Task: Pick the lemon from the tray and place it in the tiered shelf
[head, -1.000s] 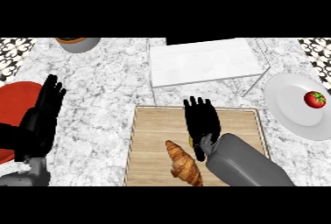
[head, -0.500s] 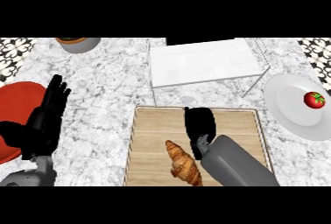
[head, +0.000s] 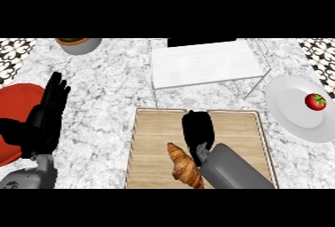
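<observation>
A wooden tray (head: 235, 128) lies on the marble counter in front of me. My right hand (head: 197, 131) is down on the tray's middle with its fingers curled under, closed over the spot where the lemon lay. The lemon itself is hidden beneath the hand. The white tiered shelf (head: 203, 64) stands just beyond the tray's far edge. My left hand (head: 42, 117) rests open at the left edge, fingers up.
A croissant (head: 185, 166) lies on the tray right beside my right wrist. A white plate (head: 291, 113) with a tomato (head: 315, 101) sits at the right. A red plate (head: 14, 104) lies under my left hand, and a grey pot (head: 78, 44) stands far left.
My right hand's fingers, stretched flat over the tray a second ago, have curled down over the lemon, hiding its yellow edge. The left hand has shifted slightly.
</observation>
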Action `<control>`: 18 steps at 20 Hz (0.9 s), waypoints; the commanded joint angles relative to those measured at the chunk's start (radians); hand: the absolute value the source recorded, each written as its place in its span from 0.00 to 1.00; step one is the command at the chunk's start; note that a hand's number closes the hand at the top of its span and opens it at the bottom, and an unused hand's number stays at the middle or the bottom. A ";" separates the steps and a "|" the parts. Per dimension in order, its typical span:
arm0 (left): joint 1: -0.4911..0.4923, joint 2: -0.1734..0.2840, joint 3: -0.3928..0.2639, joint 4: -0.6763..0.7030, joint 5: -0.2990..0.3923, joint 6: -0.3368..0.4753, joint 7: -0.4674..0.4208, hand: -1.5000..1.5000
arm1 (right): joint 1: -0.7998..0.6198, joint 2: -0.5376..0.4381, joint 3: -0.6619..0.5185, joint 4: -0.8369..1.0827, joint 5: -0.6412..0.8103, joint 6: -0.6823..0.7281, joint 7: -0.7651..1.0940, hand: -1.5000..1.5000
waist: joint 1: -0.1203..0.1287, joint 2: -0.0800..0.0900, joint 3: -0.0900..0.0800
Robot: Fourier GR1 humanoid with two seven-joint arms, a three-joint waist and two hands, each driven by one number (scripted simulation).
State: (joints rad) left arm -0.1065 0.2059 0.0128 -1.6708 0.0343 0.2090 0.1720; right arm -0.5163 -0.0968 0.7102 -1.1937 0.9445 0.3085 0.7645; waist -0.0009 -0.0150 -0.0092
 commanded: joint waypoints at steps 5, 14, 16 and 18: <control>0.042 -0.004 0.004 0.026 0.018 -0.041 -0.040 0.50 | 0.181 0.078 0.014 -0.091 0.035 -0.229 0.013 1.00 | -0.004 0.015 0.009; 0.016 -0.028 -0.007 -0.002 -0.026 0.005 0.001 0.50 | 0.180 0.082 -0.008 -0.410 -0.043 -0.230 0.075 1.00 | -0.006 0.013 0.009; 0.026 -0.004 0.008 -0.011 -0.005 -0.025 -0.016 0.50 | 0.109 0.096 0.014 -0.499 -0.141 -0.330 0.204 1.00 | 0.006 0.011 0.009; 0.018 -0.017 0.008 -0.018 -0.018 0.004 0.008 0.50 | 0.138 0.096 -0.011 -0.604 -0.090 -0.367 0.219 1.00 | -0.010 0.008 0.010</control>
State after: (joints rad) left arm -0.0729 0.1910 0.0145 -1.6811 0.0227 0.1978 0.1578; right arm -0.3698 -0.0068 0.7285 -1.6470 0.8559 0.0077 0.9230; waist -0.0025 -0.0052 -0.0010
